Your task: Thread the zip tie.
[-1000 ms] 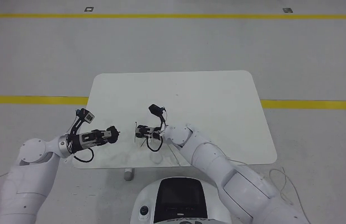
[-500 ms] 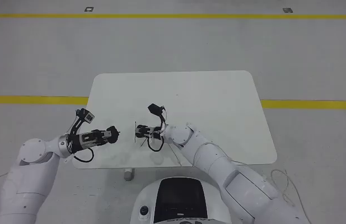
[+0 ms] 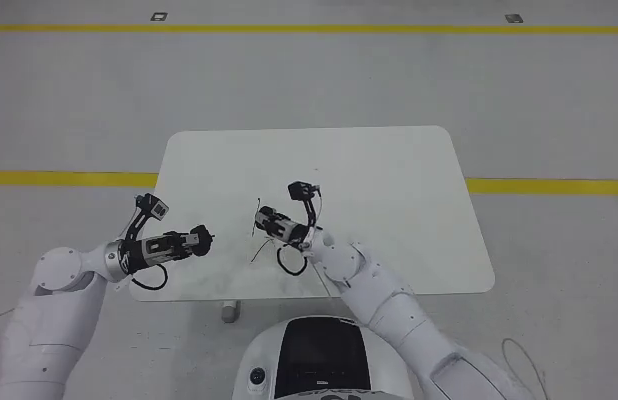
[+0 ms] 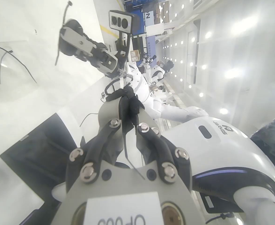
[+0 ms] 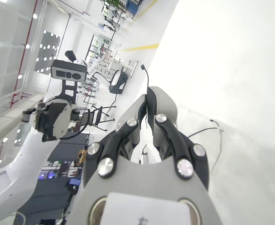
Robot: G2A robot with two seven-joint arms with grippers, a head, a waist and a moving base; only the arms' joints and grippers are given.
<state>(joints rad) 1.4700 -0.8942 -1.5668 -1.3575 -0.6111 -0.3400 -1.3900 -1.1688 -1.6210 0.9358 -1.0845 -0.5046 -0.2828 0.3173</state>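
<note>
While the right gripper (image 5: 147, 99) is pinching a zip tie (image 5: 148, 80) between fingers pressed together, the left gripper (image 4: 128, 99) is facing it from a little apart, at the left of the top view.

The zip tie's small square head is sticking out past the right fingertips, and its strap is running back between them toward the palm. The left gripper's fingers are likewise closing tight; dark wrapping is bunching at their tips and hiding the pinch point. From it a thin black strap (image 4: 130, 160) is trailing back toward the palm, and its far end is too buried to make out. Beyond both grippers, loose zip ties (image 4: 22, 65) are lying on the white table (image 3: 389, 170). In the top view they are showing only as faint lines below the right gripper.
</note>
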